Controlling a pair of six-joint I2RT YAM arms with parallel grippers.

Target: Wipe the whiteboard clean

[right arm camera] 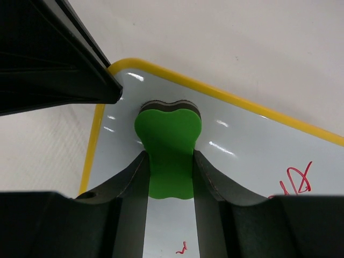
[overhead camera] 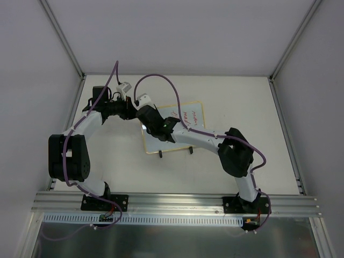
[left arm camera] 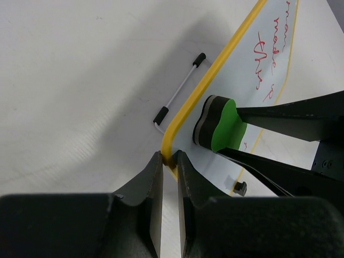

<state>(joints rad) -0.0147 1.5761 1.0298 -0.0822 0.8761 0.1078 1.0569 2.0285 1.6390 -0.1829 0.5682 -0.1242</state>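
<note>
The whiteboard (overhead camera: 192, 115) lies near the table's middle, with a yellow frame and red handwriting (left arm camera: 271, 54) on its far right part. My left gripper (left arm camera: 169, 157) is shut on the frame's rounded corner at the board's left end (overhead camera: 130, 109). My right gripper (right arm camera: 169, 161) is shut on a green eraser (right arm camera: 168, 141) with a dark felt base, pressed on the white surface (right arm camera: 258, 150) just inside that corner. The eraser also shows in the left wrist view (left arm camera: 226, 126). Red marks (right arm camera: 295, 180) remain beside the eraser's path.
The board's wire stand with black caps (left arm camera: 180, 88) sticks out past the frame. Two black feet (overhead camera: 160, 155) show at its near edge. An aluminium rail (overhead camera: 177, 201) runs along the table's near side. Enclosure walls and posts (overhead camera: 64, 37) surround the table.
</note>
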